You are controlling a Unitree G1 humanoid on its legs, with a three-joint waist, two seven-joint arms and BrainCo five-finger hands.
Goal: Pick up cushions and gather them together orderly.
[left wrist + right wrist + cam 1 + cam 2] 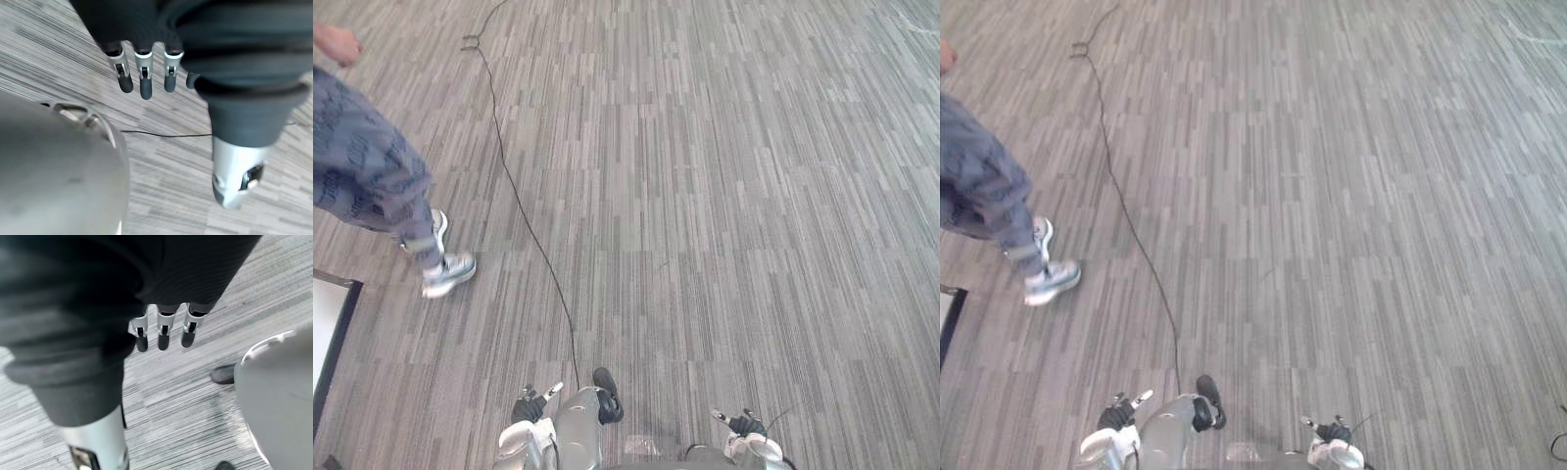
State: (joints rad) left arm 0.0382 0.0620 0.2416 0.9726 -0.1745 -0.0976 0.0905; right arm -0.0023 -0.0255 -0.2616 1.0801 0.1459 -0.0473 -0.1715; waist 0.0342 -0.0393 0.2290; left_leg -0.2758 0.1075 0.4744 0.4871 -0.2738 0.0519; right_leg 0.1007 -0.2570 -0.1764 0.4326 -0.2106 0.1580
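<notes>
Near, the left hand (142,73) and the right hand (164,330) hang with fingers straight and relaxed, holding nothing. Beyond them lies the grey striped carpet floor (724,196), with a person's legs in grey trousers (372,176) farther off at the left. Where the cushions lie cannot be told. I judge the gathering not yet begun.

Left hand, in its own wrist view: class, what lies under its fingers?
Under the left hand lies striped grey carpet. Its straight fingers hold nothing. The patch of floor behind its dark ribbed cover is hidden.
</notes>
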